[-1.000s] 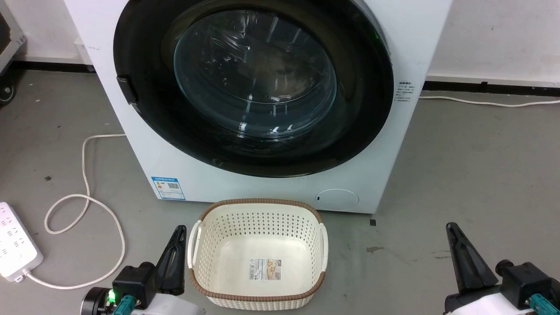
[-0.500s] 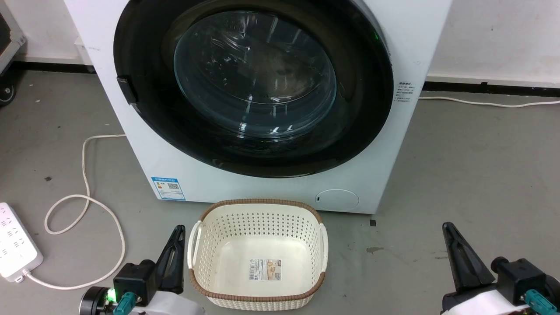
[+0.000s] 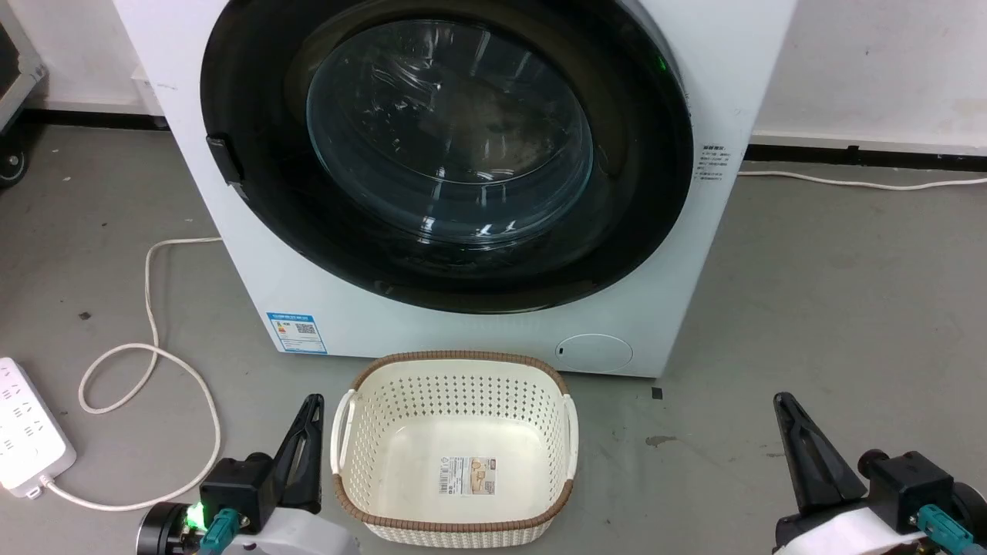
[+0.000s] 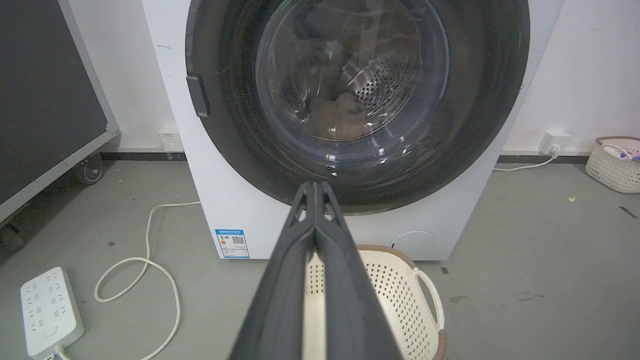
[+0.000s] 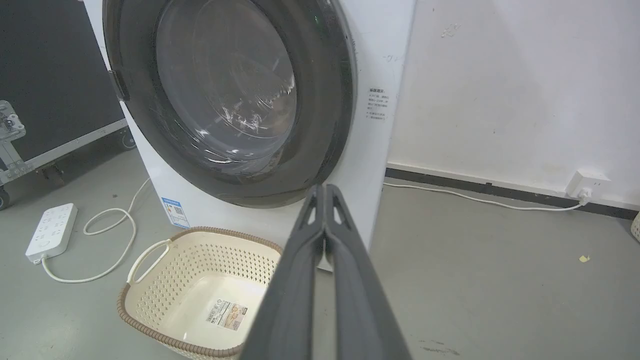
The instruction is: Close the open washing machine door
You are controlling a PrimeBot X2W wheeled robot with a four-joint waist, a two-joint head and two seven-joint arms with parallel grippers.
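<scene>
Finds the door (image 3: 449,131) at 12 o'clock in the head view, standing slightly ajar at the front of the washer (image 3: 432,339), a black tab (image 3: 224,158) at 9 o'clock on its ring. Shows something brown (image 4: 340,112) behind the glass in the left wrist view. Places the basket (image 3: 455,361) at 6 o'clock, just before the washer, a label on its bottom. Holds the left gripper (image 3: 314,401) at 8 o'clock, just beside the basket, fingers pressed together on nothing. Holds the right gripper (image 3: 783,399) at 4 o'clock, well apart from the basket, likewise closed and gripping nothing. Sets a power strip (image 3: 27,435) and looped cable (image 3: 154,354) further out at 8 o'clock, on the floor.
</scene>
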